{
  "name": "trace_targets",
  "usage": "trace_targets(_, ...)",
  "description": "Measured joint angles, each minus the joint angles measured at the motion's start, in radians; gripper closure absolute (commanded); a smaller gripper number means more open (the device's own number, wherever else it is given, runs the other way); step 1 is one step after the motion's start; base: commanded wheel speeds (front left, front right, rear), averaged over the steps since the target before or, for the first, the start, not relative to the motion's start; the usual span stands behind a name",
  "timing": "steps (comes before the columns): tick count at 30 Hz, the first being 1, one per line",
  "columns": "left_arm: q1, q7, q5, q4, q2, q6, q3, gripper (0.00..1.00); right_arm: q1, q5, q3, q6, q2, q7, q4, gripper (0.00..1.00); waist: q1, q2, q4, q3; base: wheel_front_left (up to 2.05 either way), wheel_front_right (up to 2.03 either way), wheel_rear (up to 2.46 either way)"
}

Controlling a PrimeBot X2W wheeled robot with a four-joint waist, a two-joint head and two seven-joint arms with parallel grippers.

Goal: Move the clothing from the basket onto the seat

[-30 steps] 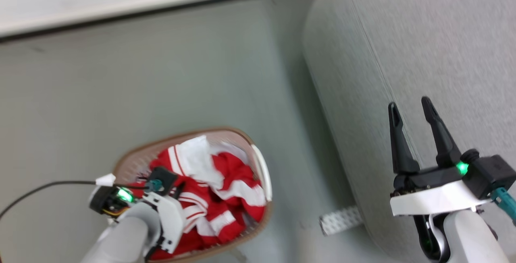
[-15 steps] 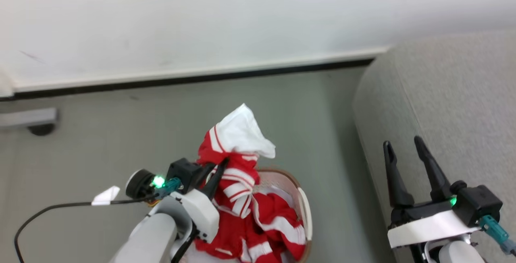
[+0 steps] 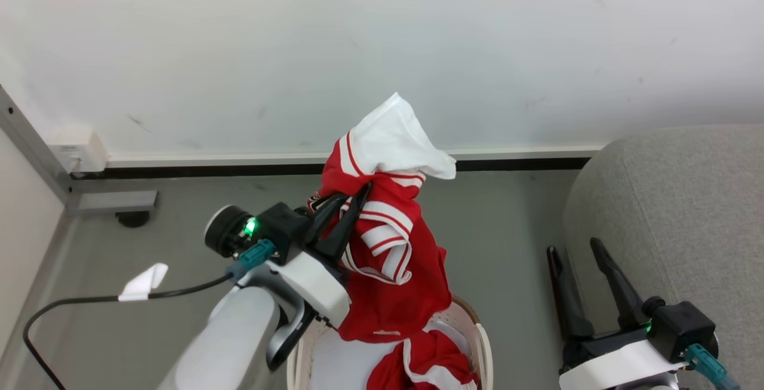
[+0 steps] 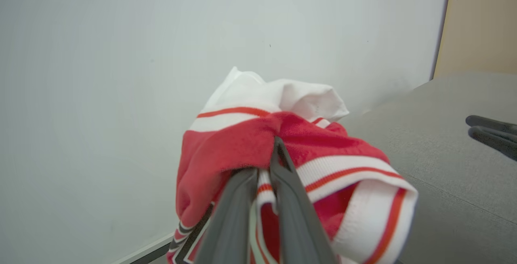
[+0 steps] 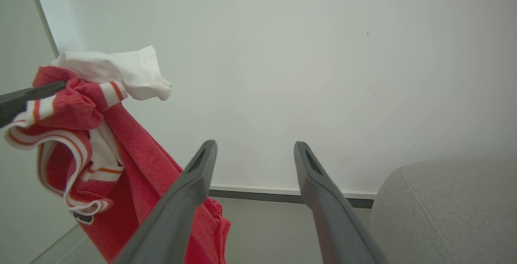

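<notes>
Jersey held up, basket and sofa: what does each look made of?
Jersey: thin, soft fabric with a matte look; it drapes and bunches in folds.
Basket: probably rigid plastic, with a smooth cream wall pierced by small holes and a brown rim.
Sofa: grey woven upholstery, matte, with a fine grainy texture.

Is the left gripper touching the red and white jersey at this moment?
Touching. The left wrist view shows the left gripper shut on a bunched fold of the jersey.
</notes>
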Motion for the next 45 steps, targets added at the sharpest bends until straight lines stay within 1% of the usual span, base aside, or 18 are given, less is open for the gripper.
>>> trace_targets(3,-0.011,0.002,-0.013,-0.02,-0.003,0.0,0.0,1.0,0.005,0.002,0.019,0.0,0.0,0.0,0.006,0.0,0.0,0.0,0.013,-0.018,0.0,0.0,0.0)
trace_targets(6,-0.025,0.03,-0.046,-0.078,-0.019,0.0,0.004,1.0,0.016,0.012,0.04,0.0,0.0,0.0,0.009,0.0,0.0001,0.0,0.028,-0.034,0.0,0.0,0.0)
trace_targets(11,-0.019,0.062,-0.065,-0.141,-0.029,0.001,-0.006,1.0,0.019,0.018,0.078,0.0,0.0,0.0,0.017,0.0,0.0001,0.0,0.042,-0.042,0.0,0.0,0.0)
trace_targets(17,0.003,0.076,-0.086,-0.185,-0.035,0.001,-0.017,1.0,0.017,0.017,0.11,0.0,0.0,0.0,0.035,0.0,0.0002,0.0,0.058,-0.046,0.0,0.0,0.0)
trace_targets(20,0.008,0.078,-0.097,-0.205,-0.041,0.001,-0.031,1.0,0.012,0.017,0.143,0.0,-0.006,0.0,0.051,0.0,0.0002,0.0,0.07,-0.048,0.0,0.0,0.0)
trace_targets(26,0.028,0.092,-0.109,-0.232,-0.063,0.001,-0.092,1.0,-0.059,0.018,0.243,0.0,-0.034,0.0,0.124,0.0,0.0002,-0.0001,0.109,-0.049,0.0,0.0,0.0)
trace_targets(33,0.043,0.097,-0.128,-0.247,-0.085,-0.001,-0.18,1.0,-0.149,0.046,0.337,0.0,-0.06,0.0,0.239,0.0,0.0003,-0.0001,0.181,-0.053,0.0,0.0,0.0)
trace_targets(41,0.043,0.097,-0.162,-0.266,-0.099,-0.002,-0.265,1.0,-0.215,0.12,0.459,0.0,-0.075,0.0,0.373,0.0,0.0003,-0.0001,0.26,-0.065,0.0,0.0,0.0)
trace_targets(44,0.043,0.096,-0.17,-0.27,-0.1,-0.002,-0.277,1.0,-0.234,0.149,0.479,0.0,-0.071,0.0,0.409,0.0,0.0003,-0.0001,0.279,-0.068,0.0,0.0,0.0)
trace_targets(45,0.042,0.096,-0.17,-0.271,-0.101,-0.002,-0.279,1.0,-0.24,0.157,0.482,0.0,-0.069,0.0,0.419,0.51,0.0003,-0.0001,0.283,-0.069,0.0,0.0,0.0)
